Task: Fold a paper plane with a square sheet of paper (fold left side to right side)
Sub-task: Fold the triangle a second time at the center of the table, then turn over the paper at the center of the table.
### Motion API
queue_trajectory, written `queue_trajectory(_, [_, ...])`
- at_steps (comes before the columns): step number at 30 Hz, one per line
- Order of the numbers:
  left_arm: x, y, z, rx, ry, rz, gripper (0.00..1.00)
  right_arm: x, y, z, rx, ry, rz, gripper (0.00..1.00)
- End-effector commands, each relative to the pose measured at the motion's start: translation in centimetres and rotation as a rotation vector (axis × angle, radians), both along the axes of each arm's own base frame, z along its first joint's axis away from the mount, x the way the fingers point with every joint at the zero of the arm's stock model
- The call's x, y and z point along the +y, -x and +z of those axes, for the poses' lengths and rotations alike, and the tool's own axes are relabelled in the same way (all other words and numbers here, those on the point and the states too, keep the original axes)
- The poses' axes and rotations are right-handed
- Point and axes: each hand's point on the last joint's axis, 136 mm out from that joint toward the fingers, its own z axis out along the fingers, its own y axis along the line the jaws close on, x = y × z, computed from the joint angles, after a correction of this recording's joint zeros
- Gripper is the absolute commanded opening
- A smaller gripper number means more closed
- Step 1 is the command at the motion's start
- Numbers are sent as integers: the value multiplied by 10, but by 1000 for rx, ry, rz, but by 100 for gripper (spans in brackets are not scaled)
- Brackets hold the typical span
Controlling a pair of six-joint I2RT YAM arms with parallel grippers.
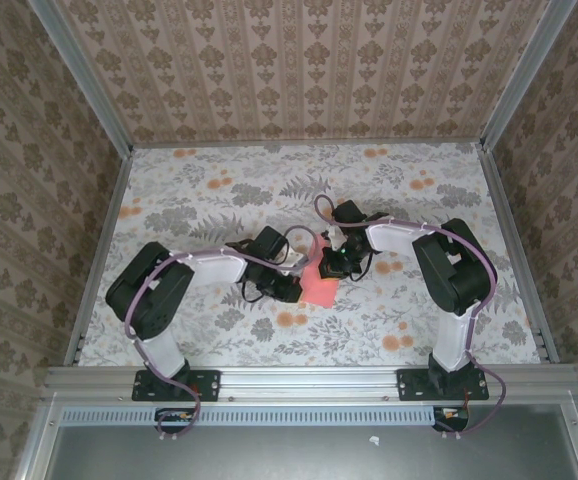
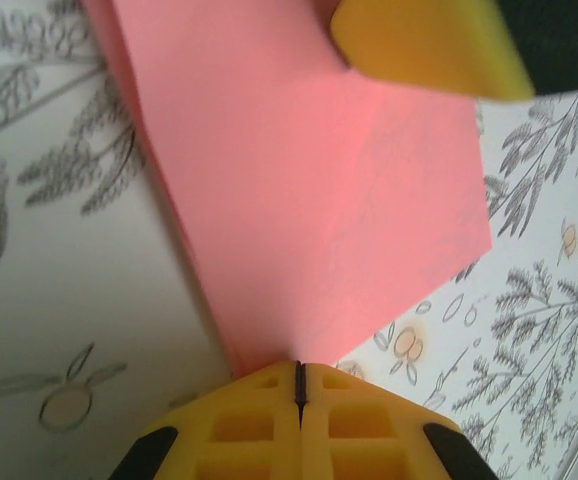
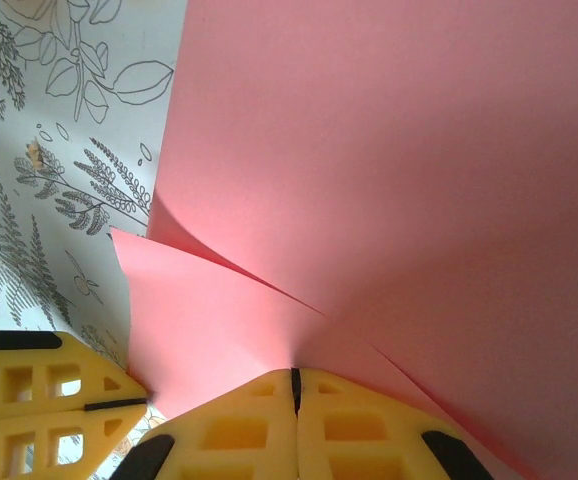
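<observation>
Fold only partly made: both grippers were shut over the pink sheet at mid-table.

The square sheet of paper [image 1: 319, 285] was near the middle of the table [image 1: 199, 190], between the two wrists. The left gripper [image 2: 299, 372] was closed, empty, at a pointed corner of it. The right gripper [image 3: 294, 378] was closed where two layers met, one layer curling loose. I judge that some folding was done, but no slim dart was there yet; flat creasing and more folds were left. The floral surface around gave free room, and the side rails [image 1: 99, 230] stood well apart.
</observation>
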Motion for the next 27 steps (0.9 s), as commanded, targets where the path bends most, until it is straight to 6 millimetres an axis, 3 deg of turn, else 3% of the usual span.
queue_trajectory(1, [32,19,-12,67,-102,7,5,-16,2,-16,23,94,-8,6])
queue_trajectory(7, [38,8,-8,61,-76,52,5,-14,1,-14,18,81,-9,7])
queue_trajectory(10, [32,3,2,39,-33,51,6,-6,-3,-7,-2,27,-14,7])
queue_trajectory(16, [17,-18,37,-26,98,82,21,9,-26,47,-153,-127,-49,20])
queue_trajectory(19, [13,-36,53,-62,167,129,32,-5,-32,71,-238,-120,-82,30])
queue_trajectory(22, [5,-53,63,-96,216,149,40,-29,-29,82,-293,-79,-116,40])
queue_trajectory(27, [-10,-67,58,-86,246,139,48,-57,-23,91,-365,-90,-202,54])
